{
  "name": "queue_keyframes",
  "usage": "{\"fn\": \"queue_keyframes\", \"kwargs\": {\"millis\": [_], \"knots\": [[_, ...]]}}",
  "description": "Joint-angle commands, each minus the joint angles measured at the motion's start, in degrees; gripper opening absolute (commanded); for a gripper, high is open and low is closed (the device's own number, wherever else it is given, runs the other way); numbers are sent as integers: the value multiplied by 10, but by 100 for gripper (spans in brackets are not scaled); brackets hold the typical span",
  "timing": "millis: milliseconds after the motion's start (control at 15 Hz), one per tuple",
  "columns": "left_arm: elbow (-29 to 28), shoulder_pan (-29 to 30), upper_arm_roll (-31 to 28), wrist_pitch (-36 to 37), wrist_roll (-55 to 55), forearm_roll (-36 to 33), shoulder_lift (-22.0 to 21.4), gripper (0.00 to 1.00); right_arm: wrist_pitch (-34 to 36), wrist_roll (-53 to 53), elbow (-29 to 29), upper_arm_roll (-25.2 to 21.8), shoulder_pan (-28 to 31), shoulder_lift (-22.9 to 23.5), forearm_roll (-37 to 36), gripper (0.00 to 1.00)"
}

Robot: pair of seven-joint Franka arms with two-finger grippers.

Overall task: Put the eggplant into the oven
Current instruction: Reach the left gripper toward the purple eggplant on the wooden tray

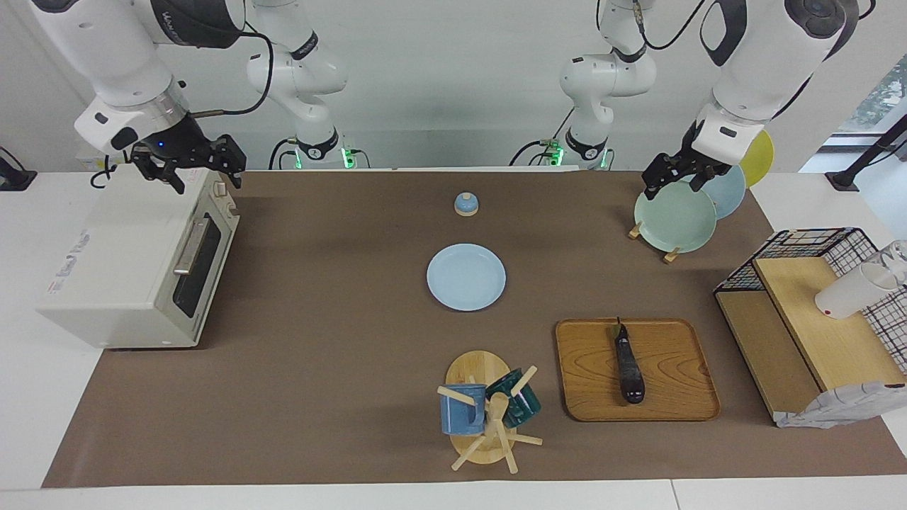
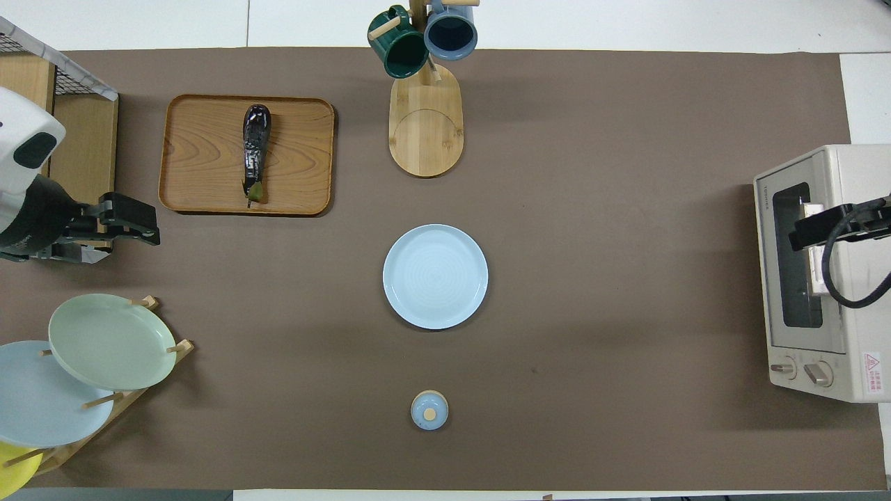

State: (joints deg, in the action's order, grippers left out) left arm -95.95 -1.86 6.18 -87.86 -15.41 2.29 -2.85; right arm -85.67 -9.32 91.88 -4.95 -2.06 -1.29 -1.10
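The dark purple eggplant [image 1: 628, 368] [image 2: 255, 149] lies crosswise on a wooden tray [image 1: 673, 368] [image 2: 202, 153], toward the left arm's end of the table and farther from the robots than the plate rack. The cream-white oven [image 1: 134, 269] [image 2: 821, 278] stands at the right arm's end with its glass door shut. My left gripper [image 1: 673, 185] [image 2: 143, 226] is open and empty, up in the air over the plate rack's edge. My right gripper [image 1: 207, 183] [image 2: 800, 233] is open and empty, up over the oven's top by the door.
A light blue plate [image 1: 466, 276] [image 2: 435, 275] lies mid-table, with a small blue lid [image 1: 465, 204] [image 2: 429, 410] nearer the robots. A mug tree [image 1: 489, 411] [image 2: 424, 104] stands beside the tray. A plate rack [image 1: 677, 216] [image 2: 104, 341] and a wire shelf [image 1: 815, 319] [image 2: 42, 104] stand at the left arm's end.
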Motion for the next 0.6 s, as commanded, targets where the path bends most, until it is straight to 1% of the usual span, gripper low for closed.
{"fn": "queue_keyframes", "kwargs": {"millis": [0, 465, 532], "knots": [[10, 12, 8, 4, 5, 15, 6, 100, -10, 9, 5, 0, 2, -6, 11, 100], [7, 12, 7, 1, 5, 14, 2, 100, -10, 7, 5, 0, 2, -6, 10, 100], [4, 11, 7, -9, 5, 14, 2, 100, -10, 7, 5, 0, 2, -6, 10, 100]]}}
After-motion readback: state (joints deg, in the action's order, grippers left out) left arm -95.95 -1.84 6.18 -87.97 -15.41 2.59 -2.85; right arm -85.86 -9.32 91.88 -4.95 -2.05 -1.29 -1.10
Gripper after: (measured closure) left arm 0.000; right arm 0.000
